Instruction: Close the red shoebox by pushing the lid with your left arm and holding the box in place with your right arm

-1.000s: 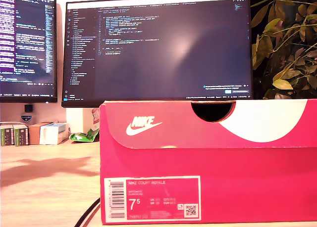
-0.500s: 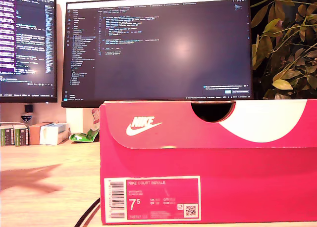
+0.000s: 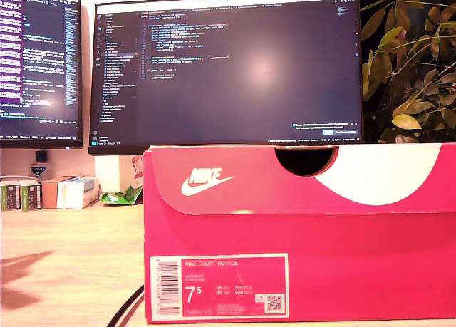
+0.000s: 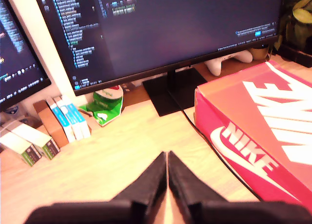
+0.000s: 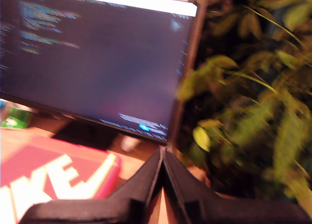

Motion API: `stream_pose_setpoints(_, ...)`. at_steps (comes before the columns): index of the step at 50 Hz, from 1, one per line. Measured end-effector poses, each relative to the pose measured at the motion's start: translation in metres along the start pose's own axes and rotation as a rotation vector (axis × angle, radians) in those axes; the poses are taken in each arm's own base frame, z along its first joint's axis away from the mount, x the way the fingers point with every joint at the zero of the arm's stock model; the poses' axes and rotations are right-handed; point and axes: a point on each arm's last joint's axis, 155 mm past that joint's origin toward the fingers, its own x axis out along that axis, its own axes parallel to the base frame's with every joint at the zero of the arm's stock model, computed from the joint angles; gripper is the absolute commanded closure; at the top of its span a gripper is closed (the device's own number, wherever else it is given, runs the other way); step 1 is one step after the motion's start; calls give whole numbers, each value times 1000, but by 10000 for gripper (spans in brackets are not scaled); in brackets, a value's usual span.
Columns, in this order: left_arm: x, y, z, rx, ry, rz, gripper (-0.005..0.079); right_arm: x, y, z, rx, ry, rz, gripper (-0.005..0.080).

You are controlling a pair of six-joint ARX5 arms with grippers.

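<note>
Red shoebox (image 3: 299, 234) lid down | my first gripper (image 4: 166, 160) jaws together | my second gripper (image 5: 162, 158) jaws together

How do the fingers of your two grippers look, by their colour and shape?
My first gripper has two matte black fingers, wide at the base and tapering to thin tips, on a dark body. My second gripper has the same black wedge-shaped fingers. No cables or markings show on either.
</note>
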Motion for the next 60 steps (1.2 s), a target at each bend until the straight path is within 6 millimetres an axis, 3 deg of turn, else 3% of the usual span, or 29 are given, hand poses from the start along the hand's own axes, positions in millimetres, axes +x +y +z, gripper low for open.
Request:
stream_pose_setpoints(10, -17, -5, 9, 24, -65, 9, 762, -20, -4, -15, -10, 1, -39, 765)
stream_pose_setpoints(25, -13, -9, -22, 10, -27, 4, 762, -50, -15, -25, -12, -7, -107, 765)
stream_pose_setpoints(34, -25, -14, -25, 21, -68, 10, 762, -63, -18, -33, -10, -2, -133, 765)
stream_pose_setpoints(40, -30, -14, -32, 23, -73, 21, 762, -67, -19, -45, 5, 9, -146, 765)
stream_pose_setpoints(52, -35, -8, -41, 23, -79, 73, 762, -61, -23, -91, 5, 117, -198, 765)
stream_pose_setpoints(55, -36, -8, -41, 24, -79, 76, 762, -59, -24, -92, 5, 114, -206, 765)
stream_pose_setpoints(60, -36, -7, -35, 35, -101, 78, 762, -56, -29, -76, 15, 41, -231, 765)
